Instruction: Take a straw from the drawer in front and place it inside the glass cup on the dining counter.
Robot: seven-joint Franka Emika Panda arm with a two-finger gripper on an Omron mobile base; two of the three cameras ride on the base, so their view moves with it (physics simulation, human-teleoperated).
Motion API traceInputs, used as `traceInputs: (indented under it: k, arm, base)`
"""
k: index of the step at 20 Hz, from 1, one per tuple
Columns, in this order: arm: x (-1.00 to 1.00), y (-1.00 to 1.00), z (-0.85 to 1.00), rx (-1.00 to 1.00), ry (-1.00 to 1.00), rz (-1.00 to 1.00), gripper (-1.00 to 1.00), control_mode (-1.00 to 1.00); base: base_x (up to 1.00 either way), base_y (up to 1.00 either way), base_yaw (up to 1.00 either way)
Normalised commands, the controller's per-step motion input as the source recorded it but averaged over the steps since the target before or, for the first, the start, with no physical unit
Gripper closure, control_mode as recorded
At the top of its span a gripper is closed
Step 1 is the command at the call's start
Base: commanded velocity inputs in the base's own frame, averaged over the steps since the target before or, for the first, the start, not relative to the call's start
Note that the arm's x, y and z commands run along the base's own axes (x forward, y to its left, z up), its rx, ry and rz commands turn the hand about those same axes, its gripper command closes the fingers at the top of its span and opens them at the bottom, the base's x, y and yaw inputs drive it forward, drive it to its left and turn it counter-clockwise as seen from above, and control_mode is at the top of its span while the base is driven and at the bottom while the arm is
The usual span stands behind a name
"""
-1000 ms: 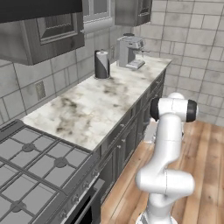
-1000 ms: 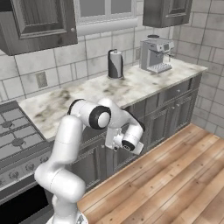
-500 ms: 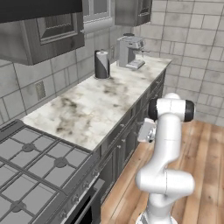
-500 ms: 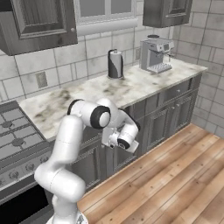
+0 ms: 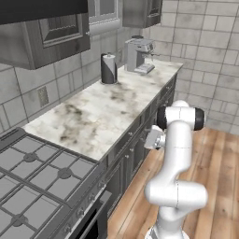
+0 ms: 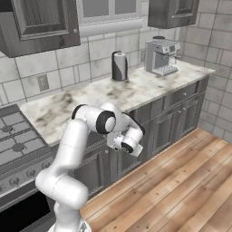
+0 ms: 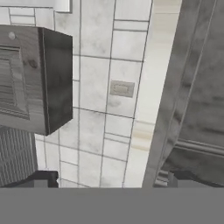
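- Change noted: over the last second my gripper (image 6: pixel 128 141) has drawn in toward the cabinet fronts under the table, and the base has stayed put. I read this as lining up on the drawer; the pull has not begun.
- Far left, right base view: the stove (image 6: pixel 13 136), a dark grey grate of square bars, matte.
- Next, the table (image 6: pixel 90 97): a white marble slab with brown-grey clouding, a flat polished top and a thin pale edge.
- On it, against the tiled wall, a dark upright cylinder (image 6: pixel 119 66), smooth-sided.
- My gripper (image 7: pixel 113 180): the dark fingertips stand wide apart, with nothing between them. It sits low, below the table edge and just beside the cabinet fronts.
- The drawer (image 7: pixel 203 74): a dark grey wood-grain panelled front, shut, directly under the marble edge. Which front is the target I judge only by nearness.
- The straw: presumably inside that closed drawer, so the task is at its very start.
- Further right, a coffee machine (image 6: pixel 161 56), boxy brushed metal.
- Lower right, the floor (image 6: pixel 181 181): warm wooden planks with a slight sheen.
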Motion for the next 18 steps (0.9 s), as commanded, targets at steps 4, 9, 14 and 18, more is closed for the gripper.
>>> traceInputs:
  k: [4, 9, 14, 18]
  arm:
    - [0.16, 0.00, -0.30, 0.00, -0.05, -0.08, -1.00, -1.00]
    - [0.14, 0.00, -0.26, 0.00, -0.03, -0.09, -1.00, -1.00]
    - [0.21, 0.02, -0.12, 0.00, -0.04, -0.09, -1.00, -1.00]
    - [0.33, 0.00, -0.04, 0.00, -0.02, -0.10, -1.00, -1.00]
  base:
    - [0.00, 0.00, 0.00]
    - [0.00, 0.00, 0.00]
    - [0.00, 0.00, 0.00]
    - [0.00, 0.00, 0.00]
